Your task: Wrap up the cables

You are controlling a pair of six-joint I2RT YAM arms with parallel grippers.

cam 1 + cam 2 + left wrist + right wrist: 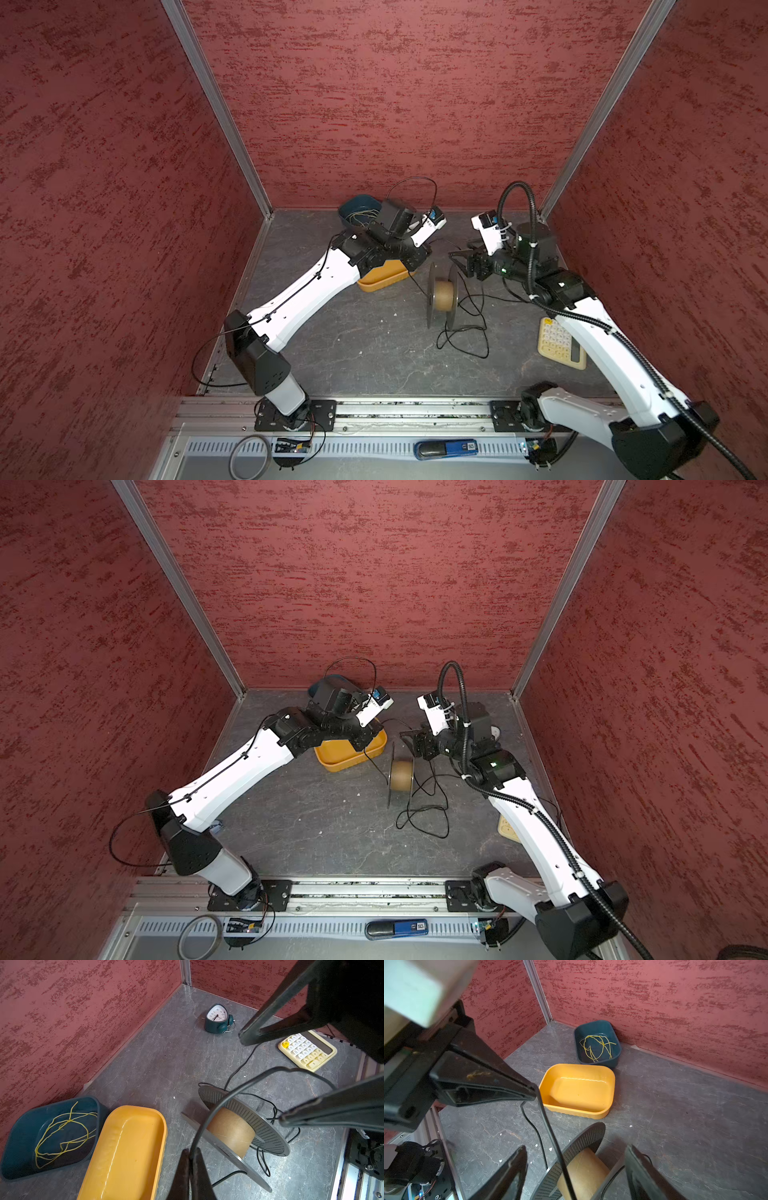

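Note:
The cable, a thin black cord [278, 1068], rises from my left gripper [192, 1152], which is shut on it just beside the spool. The spool [442, 295] has a cardboard core and two grey perforated flanges, and stands on its rims mid-table. My right gripper [576, 1147] hovers open above the spool [583, 1169], with a slack strand of the cord [551, 1132] passing between its fingers untouched. Loose loops of cord [465, 332] lie on the table right of the spool. In both top views the left gripper's tips are hidden under its wrist.
An empty yellow tray [382, 278] lies under the left wrist, with a dark blue bin [598, 1043] holding yellow-green wire behind it. A cream calculator [557, 345] lies under the right forearm. A green alarm clock [217, 1018] sits near the back right corner.

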